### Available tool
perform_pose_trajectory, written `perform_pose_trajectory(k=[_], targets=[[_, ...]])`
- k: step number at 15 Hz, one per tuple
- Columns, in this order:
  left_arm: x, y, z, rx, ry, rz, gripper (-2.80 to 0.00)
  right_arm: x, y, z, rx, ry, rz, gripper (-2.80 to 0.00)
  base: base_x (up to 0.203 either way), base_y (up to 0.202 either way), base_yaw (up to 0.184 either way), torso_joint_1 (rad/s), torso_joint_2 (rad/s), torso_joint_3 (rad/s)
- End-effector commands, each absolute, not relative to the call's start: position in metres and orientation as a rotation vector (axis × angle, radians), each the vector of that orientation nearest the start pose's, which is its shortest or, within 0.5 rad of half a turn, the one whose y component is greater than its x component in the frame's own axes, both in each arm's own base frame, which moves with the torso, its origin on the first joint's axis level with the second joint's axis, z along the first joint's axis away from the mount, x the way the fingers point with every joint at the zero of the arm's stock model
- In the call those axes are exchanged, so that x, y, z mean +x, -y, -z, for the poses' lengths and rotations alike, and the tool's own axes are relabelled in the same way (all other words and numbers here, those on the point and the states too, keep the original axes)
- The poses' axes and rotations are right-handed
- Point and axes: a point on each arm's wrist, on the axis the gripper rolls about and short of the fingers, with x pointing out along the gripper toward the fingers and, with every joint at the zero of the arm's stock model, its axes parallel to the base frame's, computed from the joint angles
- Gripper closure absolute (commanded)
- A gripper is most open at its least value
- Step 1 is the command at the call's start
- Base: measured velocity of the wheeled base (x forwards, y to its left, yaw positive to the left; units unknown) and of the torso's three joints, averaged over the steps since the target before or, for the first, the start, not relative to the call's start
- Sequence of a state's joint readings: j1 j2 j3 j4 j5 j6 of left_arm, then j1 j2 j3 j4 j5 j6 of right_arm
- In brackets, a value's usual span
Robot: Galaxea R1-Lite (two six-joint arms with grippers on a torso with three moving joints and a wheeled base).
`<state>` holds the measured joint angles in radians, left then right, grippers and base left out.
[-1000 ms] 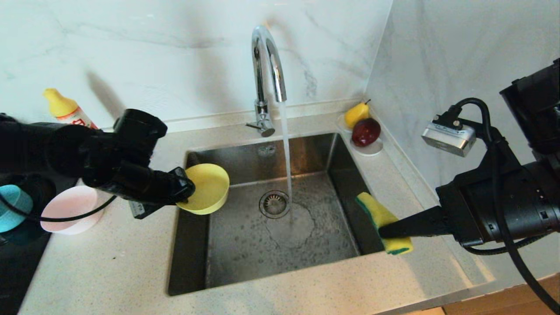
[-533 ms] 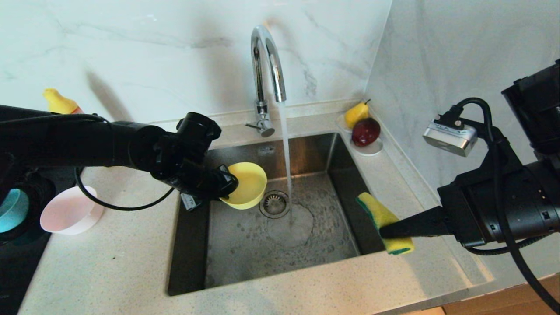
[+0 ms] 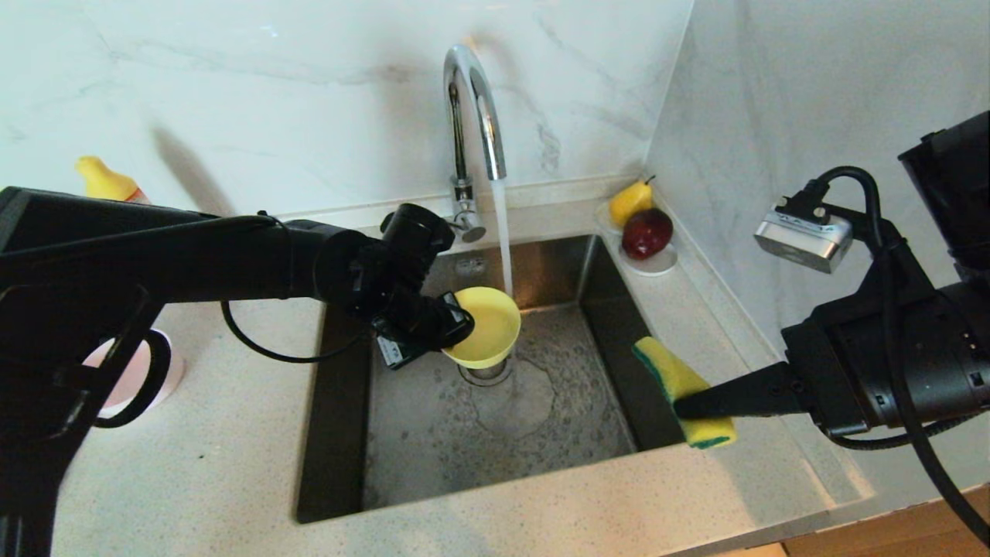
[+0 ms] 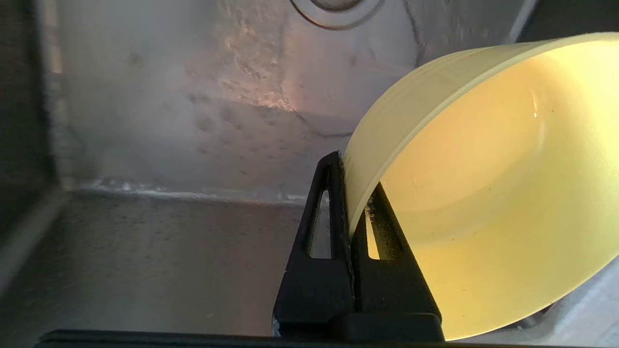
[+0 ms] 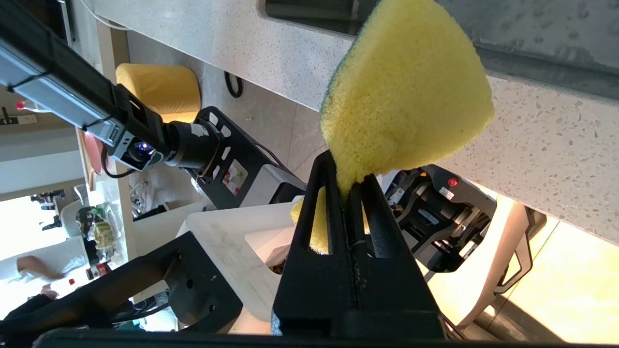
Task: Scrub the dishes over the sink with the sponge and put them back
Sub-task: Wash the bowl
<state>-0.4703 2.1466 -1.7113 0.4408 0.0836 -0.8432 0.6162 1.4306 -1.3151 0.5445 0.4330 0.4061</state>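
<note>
Over the sink [image 3: 619,340], beside the tap's stream, the left gripper [image 3: 456,329] pinches the yellow bowl [image 3: 483,325] by its rim; rightward at the sink's right edge, the right gripper [image 3: 681,406] clamps the sponge [image 3: 677,387], nearer that arm.

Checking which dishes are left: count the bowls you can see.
2. A yellow bowl is over the sink, held by the left tool. A pink bowl sits on the counter, left, mostly behind the arm. More may be hidden there.
</note>
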Motion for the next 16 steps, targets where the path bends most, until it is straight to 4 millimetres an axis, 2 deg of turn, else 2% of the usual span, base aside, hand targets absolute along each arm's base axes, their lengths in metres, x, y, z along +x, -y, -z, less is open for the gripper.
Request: perform_pose_trajectory(k=[1,9,11,16], targets=[[0.378,0.199,-0.156,-0.527,-0.954,-0.015,0.00,0.173,-0.134,-0.290,0.293,-0.885,-0.855,0.00,0.000,0.000,0.000,0.000,0.00,0.000],[0.400,0.213,-0.135,-0.505,-0.929,-0.050,0.00,0.175,-0.135,-0.285,0.292,-0.905,-0.847,0.00,0.000,0.000,0.000,0.000,0.00,0.000],[0.405,0.216,-0.134,-0.511,-0.913,-0.053,0.00,0.176,-0.136,-0.284,0.290,-0.909,-0.846,0.00,0.000,0.000,0.000,0.000,0.00,0.000],[0.403,0.215,-0.138,-0.524,-0.910,-0.055,0.00,0.173,-0.134,-0.286,0.292,-0.899,-0.849,0.00,0.000,0.000,0.000,0.000,0.00,0.000]])
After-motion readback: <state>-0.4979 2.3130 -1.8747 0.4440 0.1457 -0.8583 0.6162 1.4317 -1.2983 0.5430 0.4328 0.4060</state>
